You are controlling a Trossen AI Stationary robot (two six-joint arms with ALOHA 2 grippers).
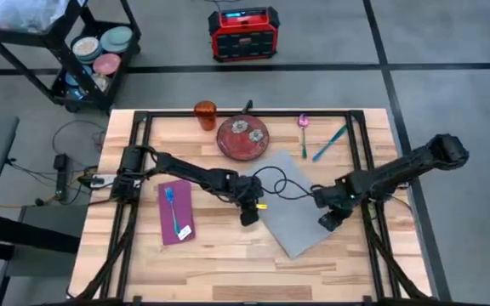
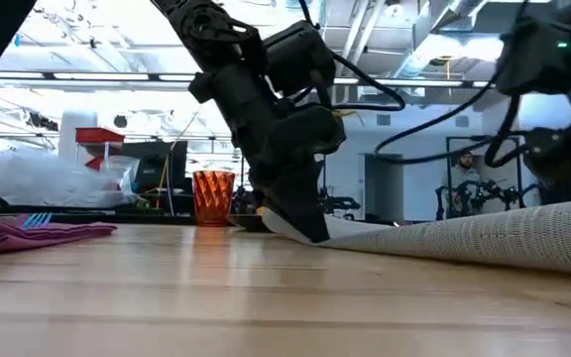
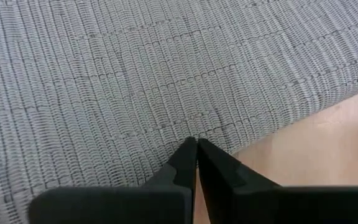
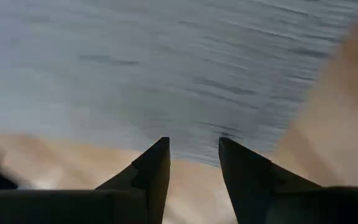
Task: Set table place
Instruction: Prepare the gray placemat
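Placemat (image 1: pixel 294 212), grey and woven, lies skewed mid-table (image 1: pixel 228 263), floppy and light, so I judge its edges best; my left claw (image 3: pixel 196 149) is clamped on its left edge, my right claw (image 4: pixel 194 152) open at its right.

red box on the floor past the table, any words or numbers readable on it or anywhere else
None can be read.
Red box: its lit panel is too small to read.
White tag on the purple napkin: blurred.
Room behind the orange cup: no legible signs.
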